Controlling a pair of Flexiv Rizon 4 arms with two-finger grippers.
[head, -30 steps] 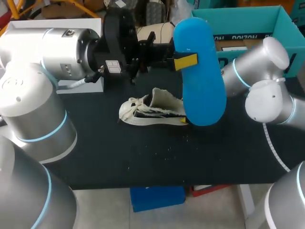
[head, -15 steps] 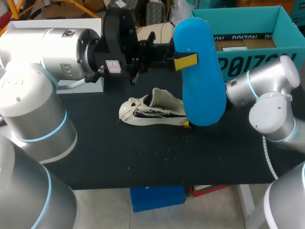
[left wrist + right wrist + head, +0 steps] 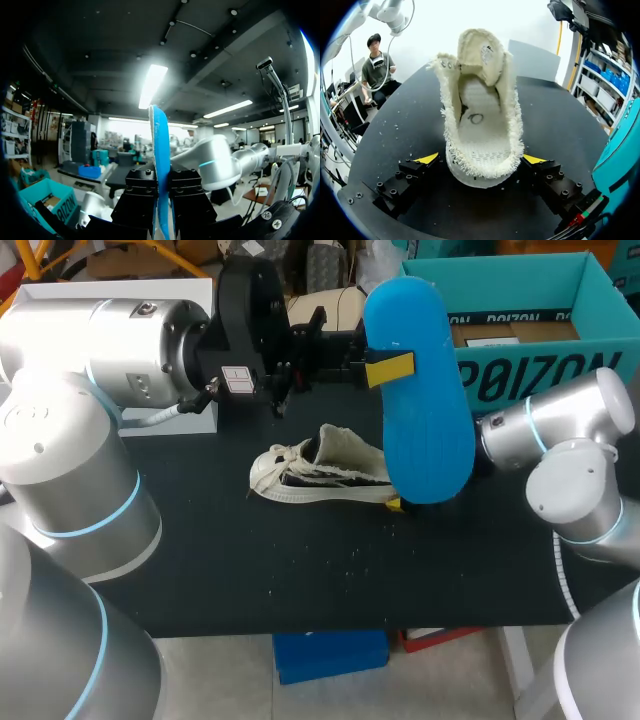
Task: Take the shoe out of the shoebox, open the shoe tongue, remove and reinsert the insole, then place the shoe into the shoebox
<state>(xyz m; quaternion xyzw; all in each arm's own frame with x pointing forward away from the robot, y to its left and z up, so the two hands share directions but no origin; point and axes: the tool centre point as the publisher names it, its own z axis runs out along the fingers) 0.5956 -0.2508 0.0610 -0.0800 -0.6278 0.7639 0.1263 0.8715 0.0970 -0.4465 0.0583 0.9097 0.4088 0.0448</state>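
**Shoe on the black worktop, insole held up above it**

The matte black worktop (image 3: 300, 560) is flecked with pale crumbs around the cream shoe (image 3: 320, 475), which stands on its sole near the middle with its tongue folded open. The teal shoebox (image 3: 500, 265) stands open at the far right edge, well apart from the shoe. The left end effector (image 3: 161, 175) is clamped on the blue insole (image 3: 425, 410) and holds it above the surface. From overhead the insole hides the shoe's heel. The right end effector (image 3: 481, 159) sits low at that heel, spread wide with the heel between its yellow tips, not gripping it.
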